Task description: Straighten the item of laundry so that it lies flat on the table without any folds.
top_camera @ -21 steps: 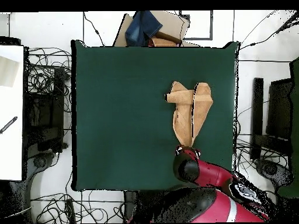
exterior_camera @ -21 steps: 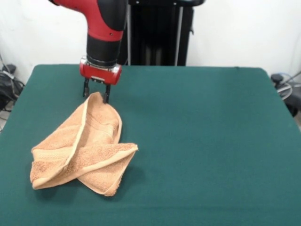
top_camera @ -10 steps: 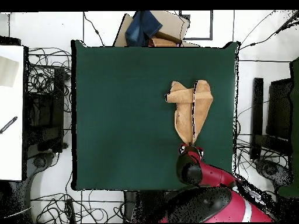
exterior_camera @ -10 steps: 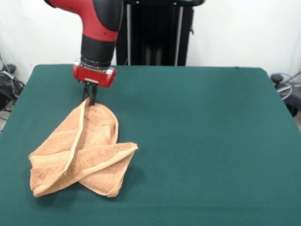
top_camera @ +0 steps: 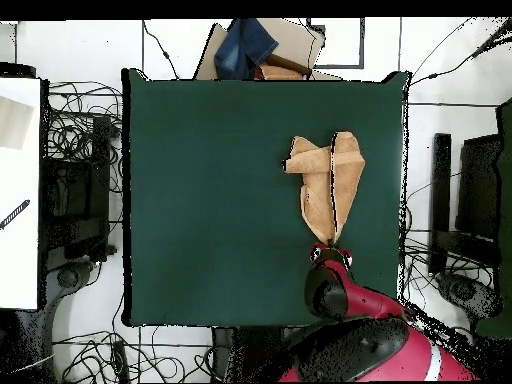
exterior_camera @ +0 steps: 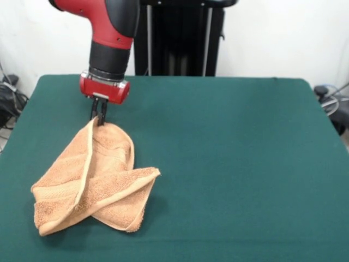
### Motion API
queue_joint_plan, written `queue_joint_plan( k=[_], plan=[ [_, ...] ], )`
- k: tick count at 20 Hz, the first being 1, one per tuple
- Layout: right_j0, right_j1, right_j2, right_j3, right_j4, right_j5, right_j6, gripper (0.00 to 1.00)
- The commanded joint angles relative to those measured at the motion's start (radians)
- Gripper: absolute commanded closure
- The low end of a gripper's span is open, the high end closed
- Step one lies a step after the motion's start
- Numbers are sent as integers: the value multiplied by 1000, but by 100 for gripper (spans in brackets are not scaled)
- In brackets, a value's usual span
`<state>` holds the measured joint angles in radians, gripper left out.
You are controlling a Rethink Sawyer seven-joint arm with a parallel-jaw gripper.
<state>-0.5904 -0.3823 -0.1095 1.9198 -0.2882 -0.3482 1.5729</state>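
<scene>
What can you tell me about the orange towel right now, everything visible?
The peach-orange terry-cloth towel lies crumpled and folded over itself on the dark green felt-covered table, two layers crossing in an X-like shape. A paler hemmed edge runs along its length, and woven bands show near one end. Its far corner is pulled into a peak, pinched in the robot's hand. The rest lies on the felt.

Dark green cloth-covered table (exterior_camera: 234, 142) with a folded, twisted peach-orange towel (exterior_camera: 92, 180) lying toward one side
</scene>
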Motion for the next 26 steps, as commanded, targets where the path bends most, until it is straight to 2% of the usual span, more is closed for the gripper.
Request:
queue_joint_plan(
  k=[1, 6, 14, 16, 26],
  plan=[
    [25, 7, 110, -68, 27, 62, 173, 100],
    [137, 2, 37, -52, 117, 65, 192, 100],
    [140, -30, 48, -29, 172, 124, 206, 100],
    [161, -44, 31, -26, 196, 134, 209, 100],
    [220, -109, -26, -66, 283, 305, 179, 100]
  ],
)
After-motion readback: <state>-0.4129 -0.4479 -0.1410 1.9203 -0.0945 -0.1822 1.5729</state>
